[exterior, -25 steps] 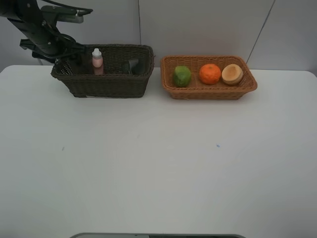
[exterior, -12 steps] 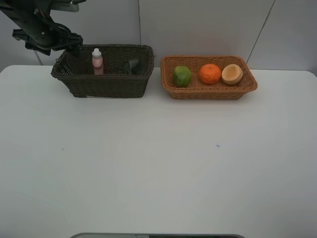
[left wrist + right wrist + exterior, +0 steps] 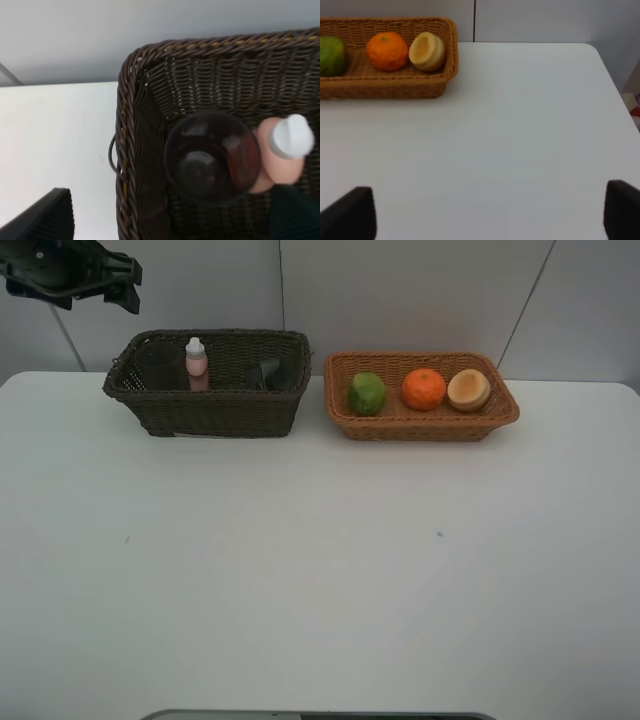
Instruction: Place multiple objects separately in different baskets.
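The dark brown basket (image 3: 205, 400) holds the pink white-capped bottle (image 3: 196, 362), the dark grey bottle (image 3: 268, 372) and the translucent mauve cup (image 3: 210, 157), which stands upright beside the bottle (image 3: 285, 150) in the basket's left corner (image 3: 125, 150). The orange-tan basket (image 3: 420, 425) holds the green fruit (image 3: 367, 393), the orange mandarin (image 3: 424, 388) and a tan, pale-faced round fruit (image 3: 468, 389). My left gripper (image 3: 122, 288) hangs open and empty above the dark basket's left end (image 3: 170, 225). My right gripper (image 3: 485, 212) is open and empty over bare table, out of the exterior high view.
The white table (image 3: 320, 560) spreads in front of both baskets. A grey panelled wall (image 3: 400, 290) stands right behind them. The table's right edge and rounded corner (image 3: 602, 55) show in the right wrist view, with the orange-tan basket (image 3: 390, 85) off to one side.
My left arm has risen up and to the left out of the dark basket. The mauve cup stays in the basket. Nothing else has moved.
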`<state>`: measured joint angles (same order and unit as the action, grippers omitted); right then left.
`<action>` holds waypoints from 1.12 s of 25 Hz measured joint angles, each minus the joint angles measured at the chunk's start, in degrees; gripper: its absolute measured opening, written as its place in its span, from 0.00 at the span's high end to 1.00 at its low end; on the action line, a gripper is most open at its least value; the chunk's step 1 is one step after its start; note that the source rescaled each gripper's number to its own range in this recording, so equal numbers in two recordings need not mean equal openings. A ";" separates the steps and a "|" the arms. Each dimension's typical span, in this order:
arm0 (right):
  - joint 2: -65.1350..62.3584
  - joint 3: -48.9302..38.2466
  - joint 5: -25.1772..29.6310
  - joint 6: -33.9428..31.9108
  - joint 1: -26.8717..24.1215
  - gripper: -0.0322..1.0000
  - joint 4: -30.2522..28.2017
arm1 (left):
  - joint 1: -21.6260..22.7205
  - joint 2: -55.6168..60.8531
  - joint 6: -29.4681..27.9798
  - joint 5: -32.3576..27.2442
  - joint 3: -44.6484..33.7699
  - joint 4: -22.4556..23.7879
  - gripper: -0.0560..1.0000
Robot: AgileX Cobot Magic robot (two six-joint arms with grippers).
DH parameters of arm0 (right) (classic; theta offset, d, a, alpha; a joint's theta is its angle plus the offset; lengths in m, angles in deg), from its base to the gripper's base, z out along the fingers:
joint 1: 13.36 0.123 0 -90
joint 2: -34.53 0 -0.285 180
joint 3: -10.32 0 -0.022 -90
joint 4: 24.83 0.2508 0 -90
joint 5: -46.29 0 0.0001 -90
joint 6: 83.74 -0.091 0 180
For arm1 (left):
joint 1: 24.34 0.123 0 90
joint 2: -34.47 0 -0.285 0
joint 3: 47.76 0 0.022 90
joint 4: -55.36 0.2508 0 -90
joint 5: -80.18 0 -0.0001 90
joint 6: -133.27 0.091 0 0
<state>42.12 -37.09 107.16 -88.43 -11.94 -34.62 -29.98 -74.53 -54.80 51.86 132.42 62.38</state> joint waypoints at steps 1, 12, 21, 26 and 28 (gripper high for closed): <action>0.00 0.00 0.00 0.00 0.00 0.08 0.00 | 0.00 1.79 -0.12 0.25 -1.46 -0.11 0.00; 0.00 0.00 0.00 0.00 0.00 0.08 0.00 | 0.00 25.44 -0.21 1.93 -19.09 -0.34 0.00; 0.00 0.00 0.00 0.00 0.00 0.08 0.00 | 0.00 48.29 -0.26 -5.10 -32.74 -0.53 0.00; 0.00 0.00 0.00 0.00 0.00 0.08 0.00 | 0.00 61.97 -0.26 -11.71 -38.26 -0.75 0.00; 0.00 0.00 0.00 0.00 0.00 0.08 0.00 | 0.00 67.66 -0.26 -14.92 -39.09 -1.67 0.00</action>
<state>42.12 -37.09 107.16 -88.43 -11.94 -34.62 -29.98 -6.87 -55.06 36.94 93.33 60.71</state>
